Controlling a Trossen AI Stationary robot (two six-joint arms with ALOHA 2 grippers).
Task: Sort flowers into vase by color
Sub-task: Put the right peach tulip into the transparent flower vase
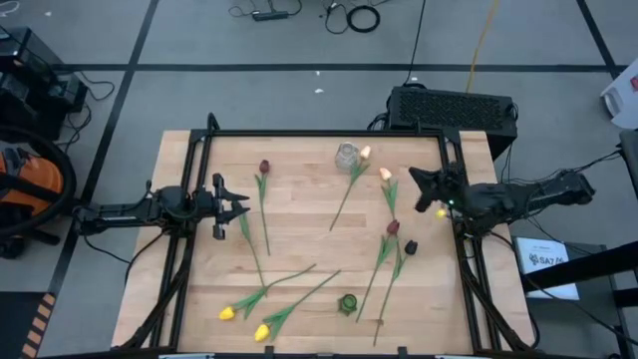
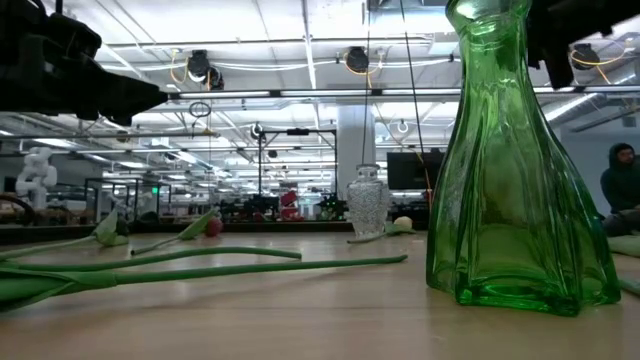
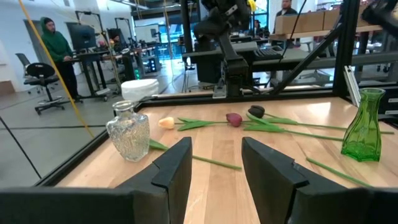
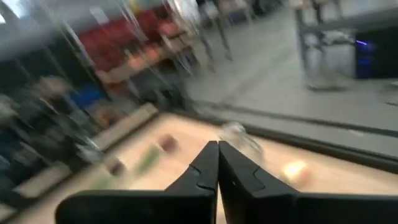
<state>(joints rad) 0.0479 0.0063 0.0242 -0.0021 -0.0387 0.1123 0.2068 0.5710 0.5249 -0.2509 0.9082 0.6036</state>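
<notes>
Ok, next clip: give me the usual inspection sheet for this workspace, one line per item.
Surface: wooden table in a black frame, flat and dry.
Job's things: tulips lie scattered flat on the wood; two yellow ones at the near left. None is in a vase. Green vase stands near the front edge, clear vase near the back edge.
Clutter: nothing seen on the table.
Grippers: left gripper open and empty at the left side; right gripper shut on nothing at the right side.
Cables: loose cables on the floor behind the table.
Surroundings: black box behind the table; person at a desk in the room.
</notes>
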